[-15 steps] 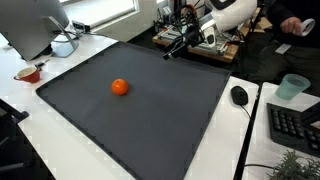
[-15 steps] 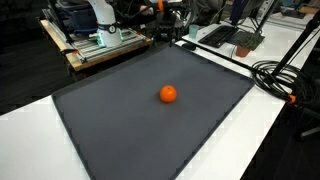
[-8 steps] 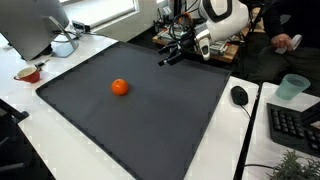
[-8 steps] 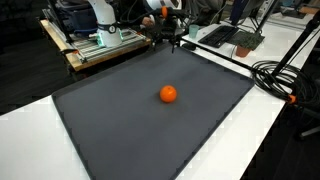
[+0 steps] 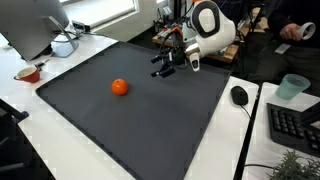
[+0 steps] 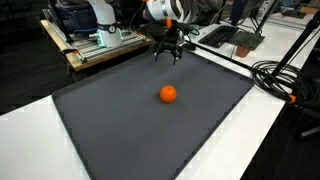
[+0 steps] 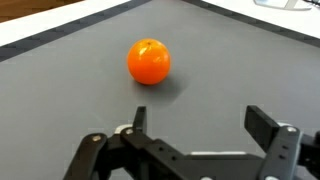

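An orange ball (image 5: 119, 87) lies alone on the dark grey mat (image 5: 150, 120); it also shows in the other exterior view (image 6: 168, 94) and in the wrist view (image 7: 149, 61). My gripper (image 5: 160, 68) hangs in the air above the far part of the mat, well apart from the ball, and it shows in the other exterior view too (image 6: 167, 52). In the wrist view the gripper (image 7: 197, 118) is open and empty, its two fingers spread wide, with the ball ahead of it and a little to the left.
A white table (image 5: 255, 140) surrounds the mat (image 6: 150, 125). On it are a computer mouse (image 5: 239, 95), a keyboard (image 5: 297, 125), a green cup (image 5: 292, 87), a small mug (image 5: 28, 73) and a monitor (image 5: 35, 25). Black cables (image 6: 280, 75) lie on the table beside the mat.
The arm has swung in from beyond the far edge and lowered, bringing the gripper over the mat and closer to the ball. The ball has not moved.
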Robot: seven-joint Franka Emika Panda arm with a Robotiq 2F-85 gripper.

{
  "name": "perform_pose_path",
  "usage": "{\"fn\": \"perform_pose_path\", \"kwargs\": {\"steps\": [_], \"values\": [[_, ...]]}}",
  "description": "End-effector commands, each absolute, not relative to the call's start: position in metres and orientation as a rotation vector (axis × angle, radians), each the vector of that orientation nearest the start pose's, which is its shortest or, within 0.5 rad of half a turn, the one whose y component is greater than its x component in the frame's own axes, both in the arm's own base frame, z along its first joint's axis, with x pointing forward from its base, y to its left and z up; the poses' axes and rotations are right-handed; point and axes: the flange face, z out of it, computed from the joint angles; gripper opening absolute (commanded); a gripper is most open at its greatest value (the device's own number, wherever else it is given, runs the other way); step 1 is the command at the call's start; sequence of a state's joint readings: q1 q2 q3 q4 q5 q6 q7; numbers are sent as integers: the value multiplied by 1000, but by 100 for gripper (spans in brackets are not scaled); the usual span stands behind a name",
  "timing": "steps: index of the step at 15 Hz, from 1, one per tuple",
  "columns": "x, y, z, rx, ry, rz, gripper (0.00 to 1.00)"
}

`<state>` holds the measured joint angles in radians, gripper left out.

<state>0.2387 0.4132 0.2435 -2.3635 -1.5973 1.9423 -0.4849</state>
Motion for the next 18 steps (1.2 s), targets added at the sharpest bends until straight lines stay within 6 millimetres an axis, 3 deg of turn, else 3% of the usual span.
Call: {"fn": "perform_pose_path", "kwargs": {"steps": [1,3,7,10,15,17,18], "values": [[436,165,148,863,1870,-632,100],[442,162,143,816,1888,-608,100],[461,138,136,713,1875,-651,100],[483,120,127,696,1886,-690,100],[513,107,112,706,1998,-692,100],[520,107,107,720,2034,-683,100],[509,108,113,728,1997,-685,100]]}}
